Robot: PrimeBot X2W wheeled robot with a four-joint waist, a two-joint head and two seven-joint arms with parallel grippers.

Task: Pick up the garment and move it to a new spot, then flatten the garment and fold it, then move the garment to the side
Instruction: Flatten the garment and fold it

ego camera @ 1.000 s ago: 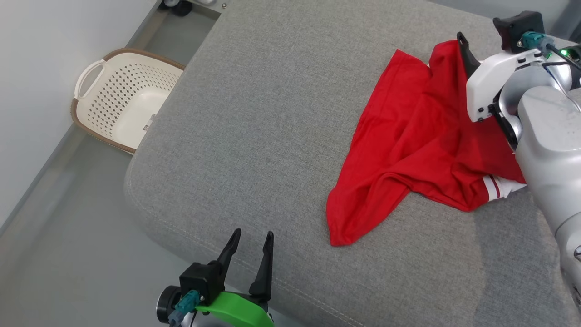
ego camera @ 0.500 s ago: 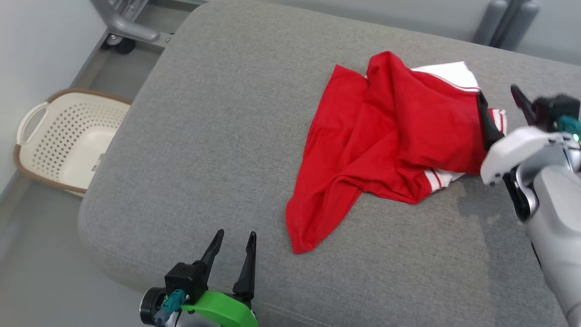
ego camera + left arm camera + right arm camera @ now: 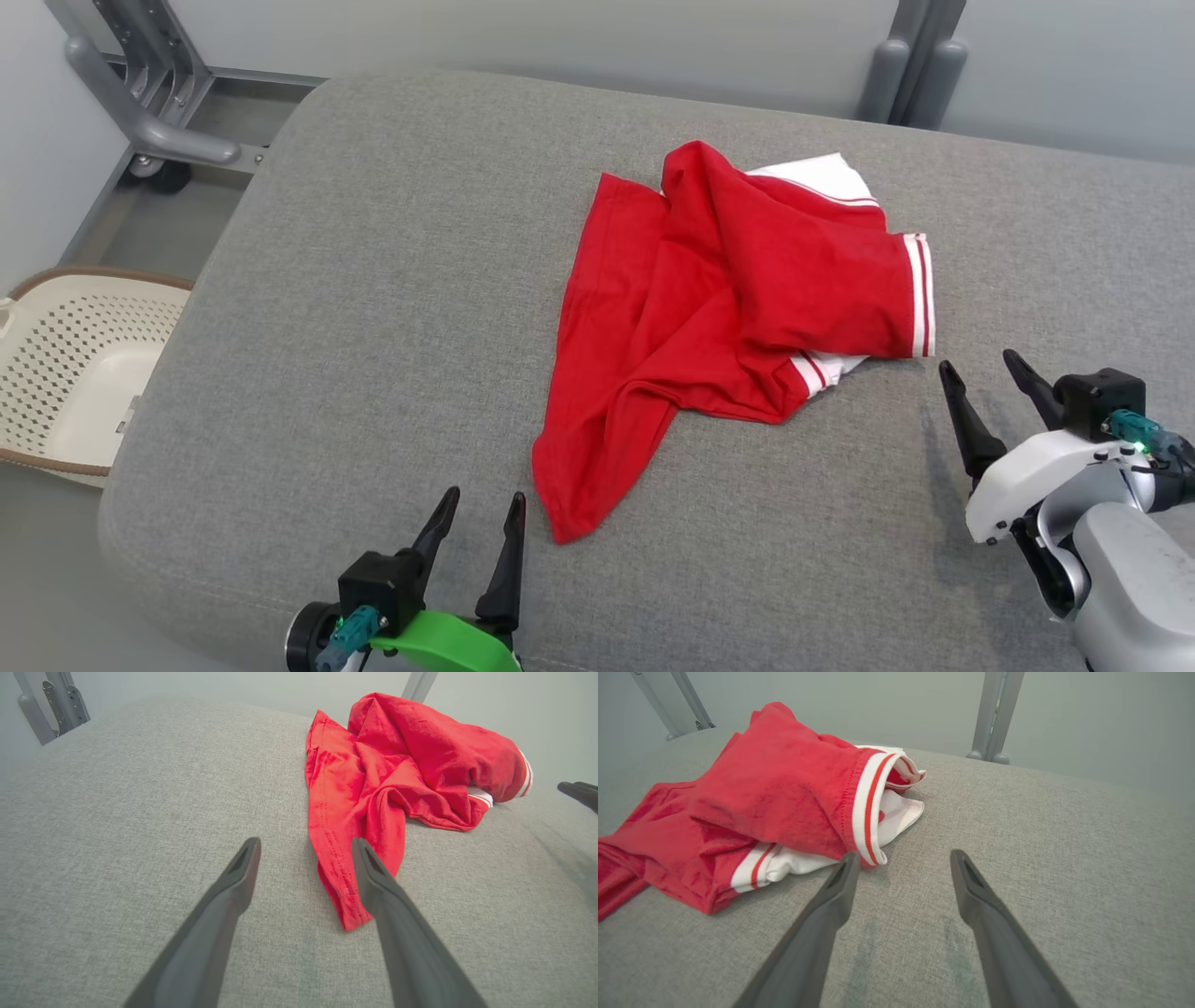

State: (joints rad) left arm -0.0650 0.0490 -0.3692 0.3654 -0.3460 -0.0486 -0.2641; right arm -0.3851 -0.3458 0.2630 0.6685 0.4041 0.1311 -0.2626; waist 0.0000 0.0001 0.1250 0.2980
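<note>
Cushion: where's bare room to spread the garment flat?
The cushion is bare left of the garment, from far edge to the left hand. A smaller bare strip lies right of it, past the right hand. Only the middle is crowded.

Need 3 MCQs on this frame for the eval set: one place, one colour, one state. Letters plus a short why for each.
1. Where is the basket relative to the cushion?
A. on it
B. on the floor off its left side
C. behind it

2. What colour are the cuff bands of the garment?
A. white with red stripes
B. blue
C. black with yellow

3. The right gripper is:
A. shut on the garment
B. open, holding nothing
C. shut, empty

Answers:
1 B: the basket stands on the floor at the head view's left edge.
2 A: the right wrist view shows white bands with red stripes.
3 B: its fingers are spread with only cushion between them.
</note>
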